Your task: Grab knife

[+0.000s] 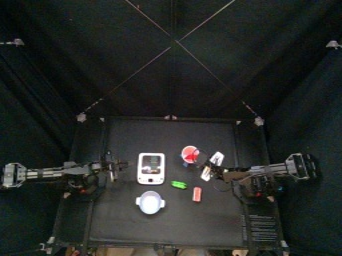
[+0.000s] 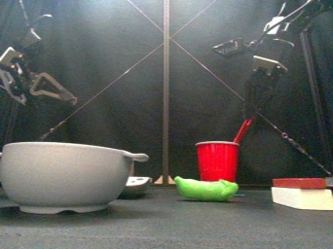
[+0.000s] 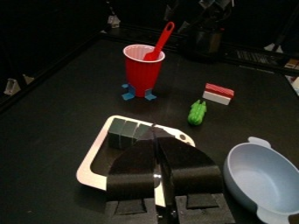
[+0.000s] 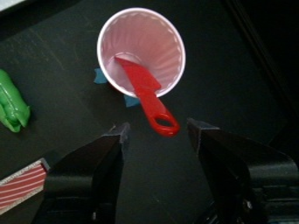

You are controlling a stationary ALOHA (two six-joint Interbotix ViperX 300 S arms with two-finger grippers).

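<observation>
Red plastic knife (image 4: pixel 145 90) is standing blade-down in the red cup (image 4: pixel 145 54), its looped handle poking over the rim just ahead of the right gripper (image 4: pixel 159 138), whose jaws are gaping wide on either side of that handle without touching it. Nothing is grasped yet; closing and lifting are remaining. The left gripper (image 3: pixel 160 171) is hovering nearly shut beside a white tray (image 3: pixel 98 158).

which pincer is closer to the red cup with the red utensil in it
Right. The right pincer hangs open just above the red cup, by the red utensil's handle. The left pincer sits farther away, beside the white tray.
</observation>
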